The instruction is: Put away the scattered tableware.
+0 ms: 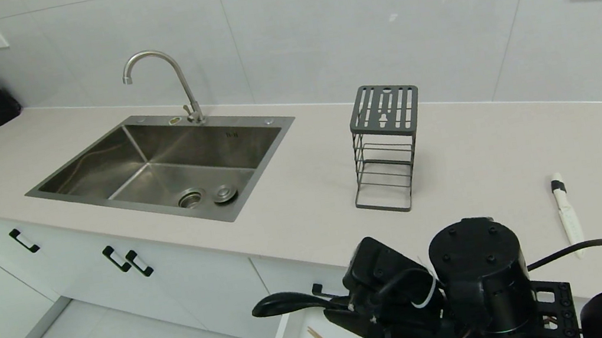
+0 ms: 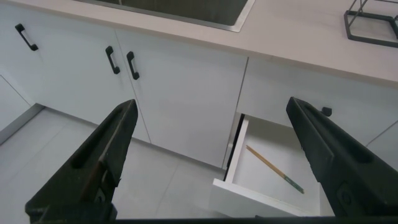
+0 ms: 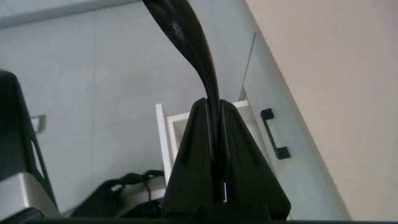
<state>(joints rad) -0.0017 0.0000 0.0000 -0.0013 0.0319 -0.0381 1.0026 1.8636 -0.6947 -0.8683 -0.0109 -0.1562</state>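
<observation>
Counted among the tableware: one black spoon (image 1: 285, 302), one white knife (image 1: 567, 210), two chopsticks (image 2: 275, 169). Gripping the black spoon by its handle in the right claw (image 3: 214, 109), closed tight on it, in the air in front of the surface (image 1: 306, 204) edge and above the open drawer (image 2: 249, 180). Lying roughly level along its length there, bowl toward the robot's left, handle running back to the right into the claw. Spread wide apart: the left claw (image 2: 210, 102), out in front of the cabinet doors (image 2: 180, 81), facing the drawer. Inside the white drawer, two chopsticks, wooden with green tips, laid slantwise across its floor. Far to the right on the surface, the white knife, flat, well apart from the other things, long axis running from the wall toward the front edge, black-banded end toward the wall. Also standing on the surface: one dark wire rack (image 1: 385, 111) with a slotted top, upright, between knife and sink. To the left, one steel sink (image 1: 97, 163) below one curved tap (image 1: 186, 90), with one loose drain plug (image 1: 225, 193) in the basin just beside the drain hole.
</observation>
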